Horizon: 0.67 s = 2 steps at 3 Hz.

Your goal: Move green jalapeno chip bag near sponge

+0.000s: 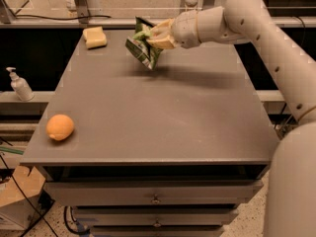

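Note:
The green jalapeno chip bag (141, 49) hangs tilted in the air above the far middle of the grey table (158, 112). My gripper (157, 37) is shut on the bag's upper right edge. The arm reaches in from the right. The pale yellow sponge (94, 36) lies on the table's far left corner, a short way left of the bag and apart from it.
A round orange fruit (60, 127) sits near the table's front left edge. A white pump bottle (19, 84) stands on a ledge left of the table. Drawers (155, 197) lie under the front edge. A rail runs behind the table.

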Each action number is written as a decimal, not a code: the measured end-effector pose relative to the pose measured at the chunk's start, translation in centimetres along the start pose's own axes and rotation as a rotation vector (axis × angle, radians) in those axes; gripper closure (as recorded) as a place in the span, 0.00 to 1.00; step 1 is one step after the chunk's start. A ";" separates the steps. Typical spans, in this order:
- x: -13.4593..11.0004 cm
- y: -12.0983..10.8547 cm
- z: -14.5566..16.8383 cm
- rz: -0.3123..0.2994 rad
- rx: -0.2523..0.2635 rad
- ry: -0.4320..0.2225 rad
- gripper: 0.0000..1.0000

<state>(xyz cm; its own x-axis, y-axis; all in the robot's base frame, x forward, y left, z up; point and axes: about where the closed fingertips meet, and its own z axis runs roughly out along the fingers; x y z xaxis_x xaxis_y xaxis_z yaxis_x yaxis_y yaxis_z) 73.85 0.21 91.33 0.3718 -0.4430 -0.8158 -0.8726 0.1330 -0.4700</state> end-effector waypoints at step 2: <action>2.2 -3.1 6.1 0.020 0.035 0.036 0.61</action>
<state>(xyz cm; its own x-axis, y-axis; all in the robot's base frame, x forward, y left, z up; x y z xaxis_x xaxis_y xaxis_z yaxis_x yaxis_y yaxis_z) 79.33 4.25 88.89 0.3421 -0.4715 -0.8128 -0.8678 0.1732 -0.4657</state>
